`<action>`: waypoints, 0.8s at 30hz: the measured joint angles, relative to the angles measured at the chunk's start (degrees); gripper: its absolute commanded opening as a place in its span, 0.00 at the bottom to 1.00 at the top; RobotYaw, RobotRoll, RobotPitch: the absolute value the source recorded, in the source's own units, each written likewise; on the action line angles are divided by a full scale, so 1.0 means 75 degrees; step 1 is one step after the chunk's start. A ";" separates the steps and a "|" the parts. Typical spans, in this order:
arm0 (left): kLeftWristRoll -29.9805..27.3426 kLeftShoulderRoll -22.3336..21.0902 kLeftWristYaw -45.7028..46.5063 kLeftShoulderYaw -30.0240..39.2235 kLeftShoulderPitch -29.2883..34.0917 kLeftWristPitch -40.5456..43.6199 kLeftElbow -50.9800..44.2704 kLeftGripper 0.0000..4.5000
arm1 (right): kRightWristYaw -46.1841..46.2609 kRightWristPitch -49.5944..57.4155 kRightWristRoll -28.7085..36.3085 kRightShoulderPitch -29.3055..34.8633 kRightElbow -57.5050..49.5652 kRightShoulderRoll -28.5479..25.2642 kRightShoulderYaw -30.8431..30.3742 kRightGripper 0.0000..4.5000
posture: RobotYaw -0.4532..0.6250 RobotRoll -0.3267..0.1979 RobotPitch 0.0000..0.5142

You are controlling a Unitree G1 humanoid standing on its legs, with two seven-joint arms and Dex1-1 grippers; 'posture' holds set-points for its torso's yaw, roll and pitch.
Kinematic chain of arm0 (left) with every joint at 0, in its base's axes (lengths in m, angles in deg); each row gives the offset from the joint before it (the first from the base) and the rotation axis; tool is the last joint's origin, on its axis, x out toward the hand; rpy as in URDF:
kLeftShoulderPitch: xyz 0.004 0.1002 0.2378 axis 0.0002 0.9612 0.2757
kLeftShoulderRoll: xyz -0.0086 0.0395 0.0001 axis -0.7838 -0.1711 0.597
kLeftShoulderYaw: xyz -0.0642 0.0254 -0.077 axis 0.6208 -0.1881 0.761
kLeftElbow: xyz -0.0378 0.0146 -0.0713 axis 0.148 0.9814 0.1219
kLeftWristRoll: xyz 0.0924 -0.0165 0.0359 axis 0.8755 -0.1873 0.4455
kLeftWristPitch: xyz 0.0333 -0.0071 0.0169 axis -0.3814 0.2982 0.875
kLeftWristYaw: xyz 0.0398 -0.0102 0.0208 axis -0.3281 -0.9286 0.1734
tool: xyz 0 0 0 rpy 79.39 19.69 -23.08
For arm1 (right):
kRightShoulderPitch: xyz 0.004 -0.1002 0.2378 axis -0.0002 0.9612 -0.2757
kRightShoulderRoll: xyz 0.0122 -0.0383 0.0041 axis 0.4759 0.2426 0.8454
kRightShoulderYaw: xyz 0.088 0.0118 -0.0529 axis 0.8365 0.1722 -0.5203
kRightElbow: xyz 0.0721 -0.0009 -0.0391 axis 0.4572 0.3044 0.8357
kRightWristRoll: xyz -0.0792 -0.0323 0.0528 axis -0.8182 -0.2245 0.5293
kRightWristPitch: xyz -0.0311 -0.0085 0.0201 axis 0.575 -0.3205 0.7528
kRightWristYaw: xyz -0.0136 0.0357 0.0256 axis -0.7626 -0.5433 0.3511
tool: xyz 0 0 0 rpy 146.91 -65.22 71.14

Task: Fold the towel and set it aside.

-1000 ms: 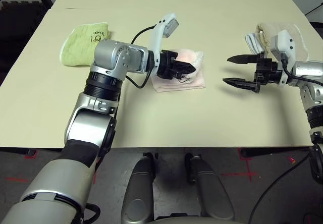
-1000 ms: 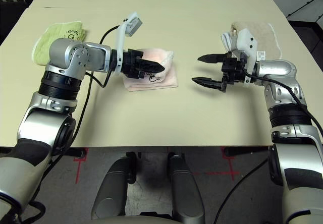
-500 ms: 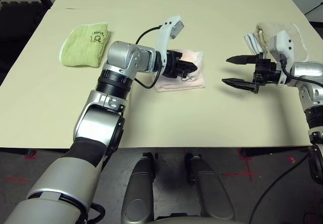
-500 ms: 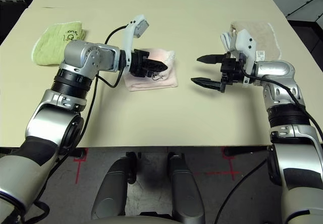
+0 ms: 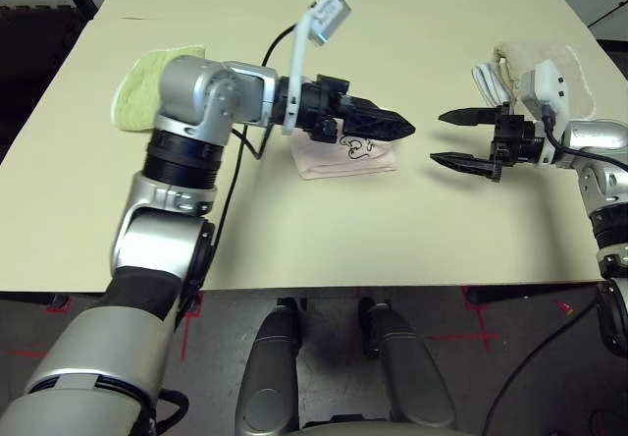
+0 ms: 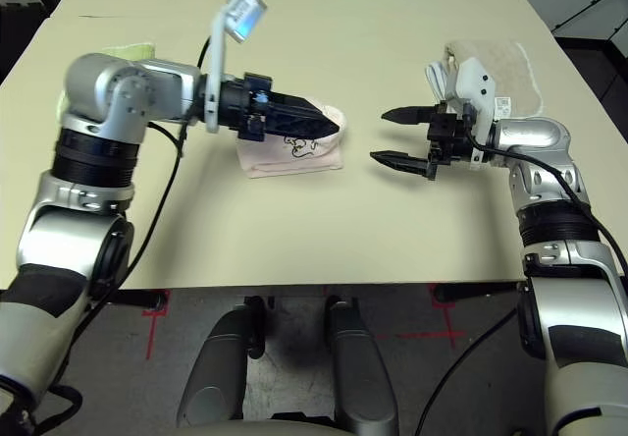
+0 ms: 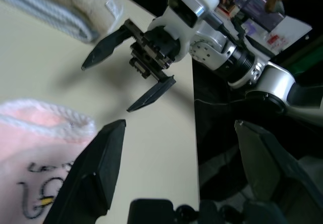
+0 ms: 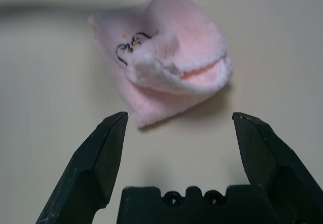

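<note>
- Big cream table (image 5: 324, 230) carrying everything, with three towels spread across it.
- Left arm reaching across from the left side, left gripper (image 5: 392, 125) hanging over the far edge of the pink towel (image 5: 348, 156), pointed toward the right arm. Fingers (image 7: 96, 163) spread wide, nothing held between them.
- Right gripper (image 5: 461, 139) hovering over bare table to the right of the pink towel, well clear of it, aimed back toward it. Fingers (image 8: 96, 158) wide apart too, empty.
- Pink towel sitting folded on the table, roughly in the middle, between the two arms. In the right wrist view, straight ahead of the open fingers, not between them and not touching. In the left wrist view, just a corner with white trim and dark embroidery, right beside one finger; can't tell whether that finger touches the cloth.
- Folded beige towel (image 6: 496, 63) with a white edge at the far right, behind the right wrist.
- Lime-green towel (image 5: 137, 87) at the far left, mostly hidden behind the left arm.
- Small dark embroidered figure with lettering facing up on the pink towel.
</note>
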 measured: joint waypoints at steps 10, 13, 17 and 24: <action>0.1561 -0.0584 -0.0673 0.0232 0.1247 -0.4993 0.1957 1.00 | 0.0140 -0.0239 0.0129 -0.0560 0.0876 0.0774 0.0114 0.62 | 0.52 0.62 0.42; 0.1581 -0.0452 -0.0710 0.0428 0.1186 -0.5529 0.2368 1.00 | 0.0081 -0.0412 0.0074 -0.0771 0.1179 0.0790 0.0113 0.37 | 0.52 0.62 0.42; 0.1739 -0.0282 -0.0899 0.0457 0.1021 -0.6160 0.2740 1.00 | -0.0030 -0.0525 0.0046 -0.0908 0.1459 0.0795 0.0113 0.03 | 0.51 0.62 0.41; 0.1809 -0.0037 -0.1402 0.0531 0.0733 -0.6522 0.3135 0.80 | -0.0178 -0.0496 0.0055 -0.0945 0.1419 0.0800 0.0113 0.00 | 0.49 0.62 0.41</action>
